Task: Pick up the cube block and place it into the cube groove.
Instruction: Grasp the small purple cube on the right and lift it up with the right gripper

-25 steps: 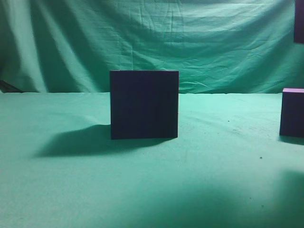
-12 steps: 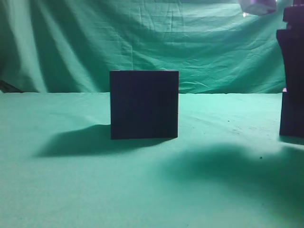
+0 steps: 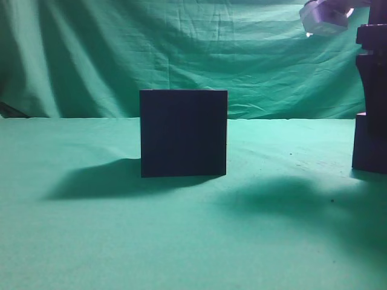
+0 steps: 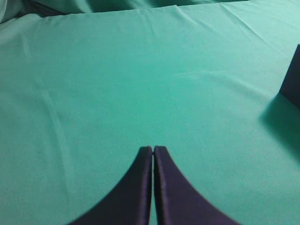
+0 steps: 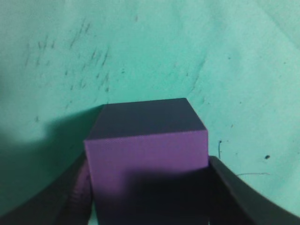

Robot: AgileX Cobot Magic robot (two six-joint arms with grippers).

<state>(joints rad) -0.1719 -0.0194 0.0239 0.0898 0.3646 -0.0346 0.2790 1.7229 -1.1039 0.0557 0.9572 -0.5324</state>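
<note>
The left pincer (image 4: pixel 153 154) has two dark, smooth fingers that curve to thin tips. The right pincer (image 5: pixel 147 187) has dark, wide, curved fingers too. In the exterior view, the right arm (image 3: pixel 373 66) looks black and blocky, with a shiny grey part (image 3: pixel 325 17) on top.

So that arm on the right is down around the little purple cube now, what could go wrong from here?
The right fingers flank the purple cube but may not be clamped yet; an uneven squeeze could twist or drop it. The cube sits at the edge of the outside view, so a slip there may go unseen. It must then travel to the big dark box and could bump its side.
</note>
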